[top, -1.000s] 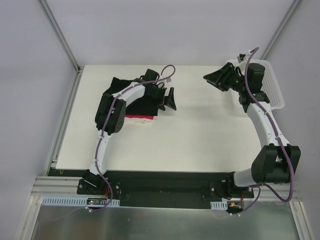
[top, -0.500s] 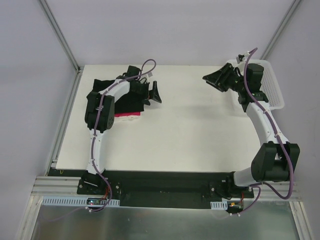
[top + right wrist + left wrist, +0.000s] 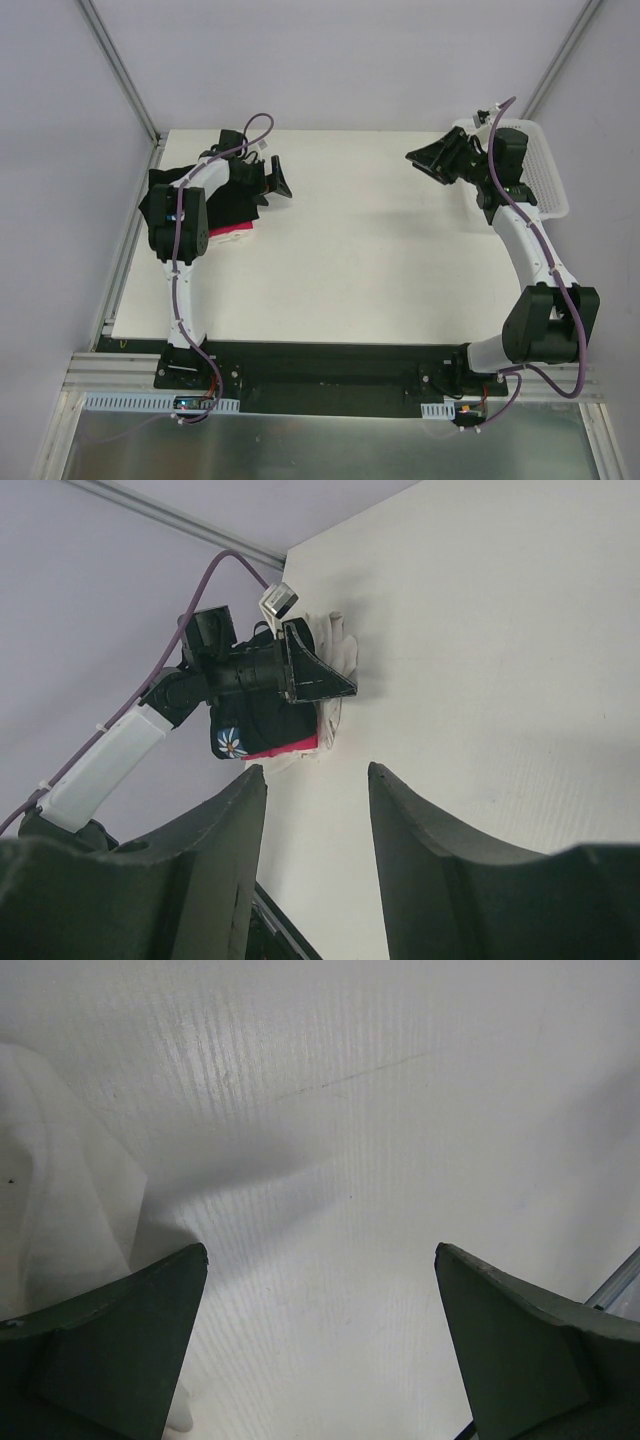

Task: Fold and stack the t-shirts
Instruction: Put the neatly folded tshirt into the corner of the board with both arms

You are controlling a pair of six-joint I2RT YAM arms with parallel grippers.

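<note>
**A:** How far along is it?
**B:** Nearly done, I'd judge. On the counter (image 3: 360, 270), at ten o'clock, the t-shirts (image 3: 222, 203) lie stacked, black over pink over white.
**A:** And the arms?
**B:** The left end effector (image 3: 280, 181) is spread wide and empty, just beside the stack. The right end effector (image 3: 420, 160) is half-spread, pinching nothing, at one o'clock by the basket (image 3: 553, 190). No loose shirt shows.

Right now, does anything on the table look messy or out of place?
Only at the far left: the pink shirt pokes out from under the black shirt, and white cloth bulges out beside them, so the edges don't line up.
</note>
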